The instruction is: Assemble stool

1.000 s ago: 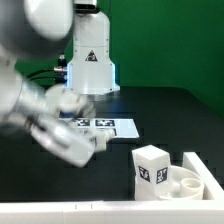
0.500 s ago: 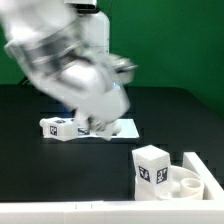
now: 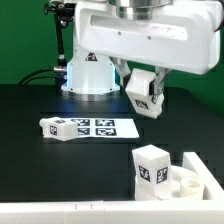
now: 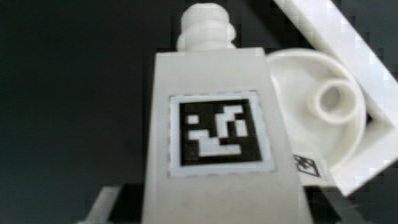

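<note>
- 3 legs show in the exterior view. The lying leg [image 3: 57, 128] is furthest toward the exterior view's left, on its side on the black table [image 3: 30, 165] at mid height of the frame.
- 1 end of it sits just beside the marker board [image 3: 100, 127] (touching or barely apart, I cannot tell which).
- Behind that board, in the upper middle of the frame, stands the robot base [image 3: 90, 65].
- Right of centre and high in the frame, the gripper [image 3: 146, 82] is clenched on the held leg [image 3: 150, 100], which hangs slightly tilted in the air, well clear of the table.
- From the wrist view, that leg fills the middle of the picture, with its square tag [image 4: 217, 130] facing the camera and its ridged peg [image 4: 208, 25] pointing away from the gripper.
- Lower in the exterior view, toward its right, the upright leg [image 3: 152, 165] stands with 2 tags facing the camera.
- It stands at the edge of the seat [image 3: 188, 182], which lies in the lower right corner (whether the leg sits in a socket I cannot tell).
- 1 round socket [image 4: 333, 97] of the seat shows plainly in the wrist view, past the held leg.
- 1 white bar [image 3: 203, 165] borders the seat at the far right of the exterior view.
</note>
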`<act>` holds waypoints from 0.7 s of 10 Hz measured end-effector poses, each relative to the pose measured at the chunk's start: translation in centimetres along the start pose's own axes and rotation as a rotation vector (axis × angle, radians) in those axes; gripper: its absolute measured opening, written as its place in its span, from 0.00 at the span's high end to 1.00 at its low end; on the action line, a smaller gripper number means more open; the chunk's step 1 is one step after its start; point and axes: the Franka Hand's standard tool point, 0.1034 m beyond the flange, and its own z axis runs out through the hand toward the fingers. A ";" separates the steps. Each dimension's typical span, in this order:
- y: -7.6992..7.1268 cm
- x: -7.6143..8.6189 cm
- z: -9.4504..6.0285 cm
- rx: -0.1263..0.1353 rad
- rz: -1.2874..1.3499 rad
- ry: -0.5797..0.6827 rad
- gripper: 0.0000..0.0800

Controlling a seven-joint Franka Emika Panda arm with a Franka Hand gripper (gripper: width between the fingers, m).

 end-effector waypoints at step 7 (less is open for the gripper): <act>-8.9 -2.8 0.0 0.045 -0.367 0.437 0.58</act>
